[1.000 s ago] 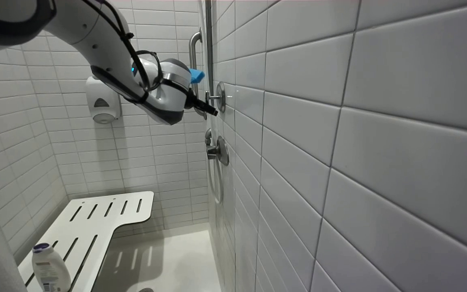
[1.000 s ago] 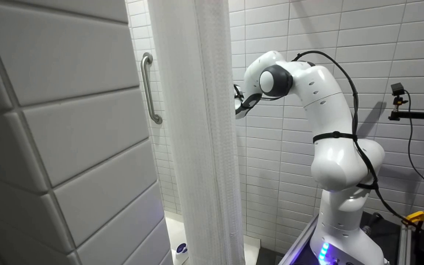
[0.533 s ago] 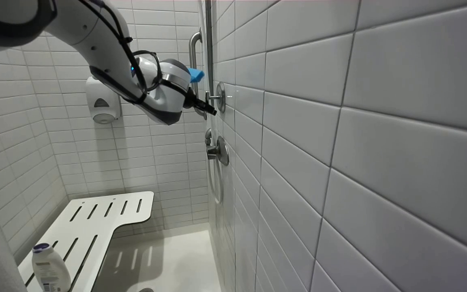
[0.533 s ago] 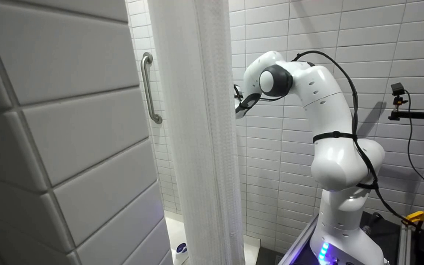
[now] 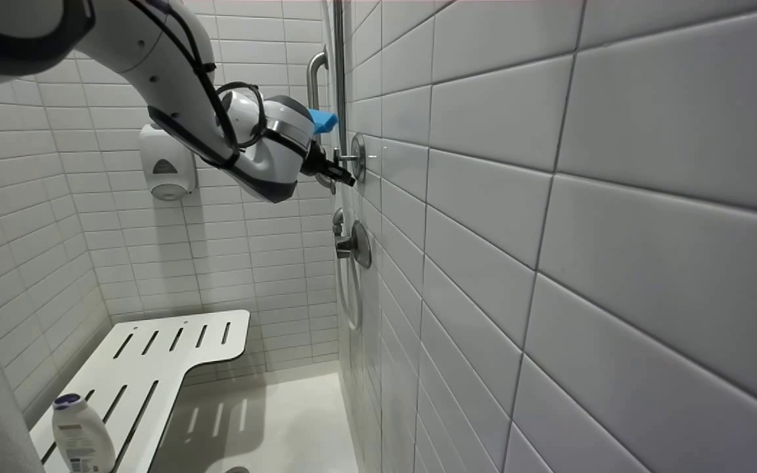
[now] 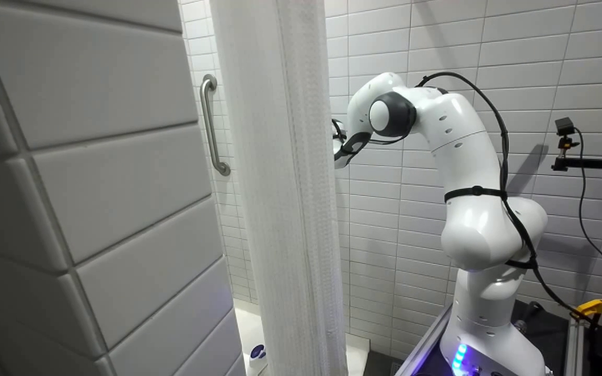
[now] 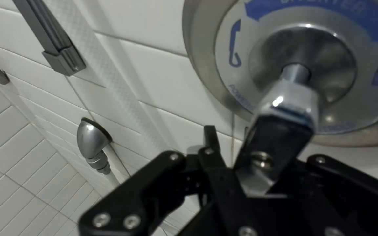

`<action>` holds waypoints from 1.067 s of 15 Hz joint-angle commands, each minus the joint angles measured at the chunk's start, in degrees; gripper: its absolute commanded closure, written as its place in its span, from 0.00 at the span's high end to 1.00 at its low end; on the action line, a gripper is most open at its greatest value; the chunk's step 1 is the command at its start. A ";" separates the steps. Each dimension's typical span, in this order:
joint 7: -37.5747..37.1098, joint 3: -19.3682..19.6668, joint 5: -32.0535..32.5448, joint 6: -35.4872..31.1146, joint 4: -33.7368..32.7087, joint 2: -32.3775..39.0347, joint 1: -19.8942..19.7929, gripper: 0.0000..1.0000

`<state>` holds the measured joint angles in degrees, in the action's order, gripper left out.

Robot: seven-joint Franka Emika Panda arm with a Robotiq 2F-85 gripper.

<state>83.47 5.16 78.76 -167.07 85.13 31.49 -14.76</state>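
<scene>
In an exterior view the black two-finger gripper (image 5: pixel 352 180) is right at a round metal wall plate (image 5: pixel 359 157). In an exterior view a white fabric curtain (image 6: pixel 285 183) hides it. Wrist view: fingers (image 7: pixel 210 139) look slightly apart, with the plate's chrome-and-black diverter lever (image 7: pixel 284 105) between them. Closing this off-centre could miss the lever or knock it, tbh.
</scene>
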 commanded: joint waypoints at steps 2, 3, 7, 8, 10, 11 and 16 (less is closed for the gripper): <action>2.40 -0.79 -1.55 0.80 -1.46 0.54 -0.06 0.06; 2.57 -0.76 -1.50 1.01 -1.38 0.47 -0.05 0.06; 3.53 -0.89 -2.15 4.15 -0.41 -0.50 0.37 0.06; 3.59 -0.84 -2.00 5.20 -0.13 -0.79 0.57 0.06; 3.35 1.19 -0.88 6.53 0.34 -1.31 2.45 0.06; 3.75 1.38 -0.54 7.11 0.59 -1.55 2.75 0.06; 5.60 1.77 -0.52 7.97 1.49 -2.31 3.05 0.06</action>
<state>87.23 5.82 78.36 -160.41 85.28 31.15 -12.47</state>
